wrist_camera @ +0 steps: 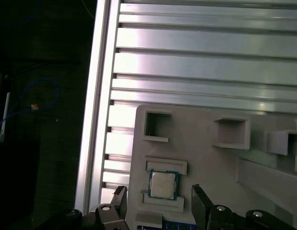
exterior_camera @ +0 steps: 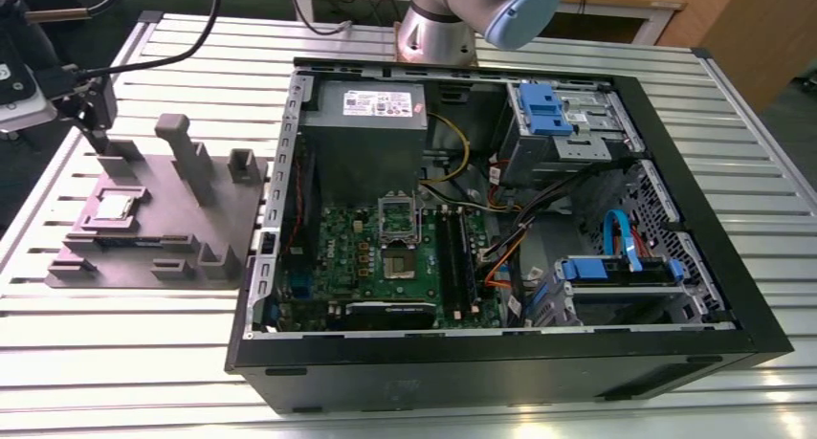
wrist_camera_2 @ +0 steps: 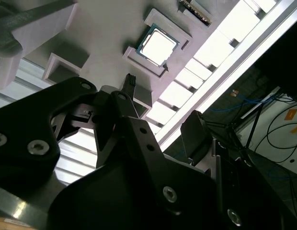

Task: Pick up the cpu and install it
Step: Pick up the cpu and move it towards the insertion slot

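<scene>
The cpu is a small square chip with a silvery top, lying flat in a shallow seat on the grey moulded plate at the exterior view's left. My gripper hangs above the plate's far side, apart from the chip. In the first wrist view the cpu lies between and beyond the two dark fingertips, which stand wide apart with nothing in them. The second wrist view shows the cpu in its seat past my open gripper. The silver-framed socket sits on the green board inside the open case.
The open black computer case holds a grey power supply, blue drive brackets and loose cables. Tall grey posts rise from the plate close to my gripper. The slatted metal table ends just beyond the plate.
</scene>
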Robot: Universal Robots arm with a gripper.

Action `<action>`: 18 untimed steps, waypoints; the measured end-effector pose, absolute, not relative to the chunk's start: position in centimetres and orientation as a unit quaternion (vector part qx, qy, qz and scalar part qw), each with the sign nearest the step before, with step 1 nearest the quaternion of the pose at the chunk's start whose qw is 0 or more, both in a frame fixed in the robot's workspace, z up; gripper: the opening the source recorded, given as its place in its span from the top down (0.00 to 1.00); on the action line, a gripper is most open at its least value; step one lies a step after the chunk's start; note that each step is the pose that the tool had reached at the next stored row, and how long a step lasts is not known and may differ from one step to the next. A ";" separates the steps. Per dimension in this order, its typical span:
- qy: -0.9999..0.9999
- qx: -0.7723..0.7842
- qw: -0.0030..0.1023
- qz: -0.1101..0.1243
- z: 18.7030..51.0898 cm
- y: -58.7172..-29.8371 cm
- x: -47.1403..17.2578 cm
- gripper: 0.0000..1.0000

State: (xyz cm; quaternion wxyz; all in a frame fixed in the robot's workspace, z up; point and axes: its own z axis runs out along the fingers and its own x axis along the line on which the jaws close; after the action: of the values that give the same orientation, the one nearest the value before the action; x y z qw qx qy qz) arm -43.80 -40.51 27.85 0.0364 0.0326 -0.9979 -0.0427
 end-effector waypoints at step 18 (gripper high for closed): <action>-0.998 0.029 0.036 -0.041 25.7 -40.7 -43.8 0.35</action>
State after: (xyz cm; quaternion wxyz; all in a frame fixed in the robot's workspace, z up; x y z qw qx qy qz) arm -43.80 -40.74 25.66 0.0362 0.0288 -0.9981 -0.0413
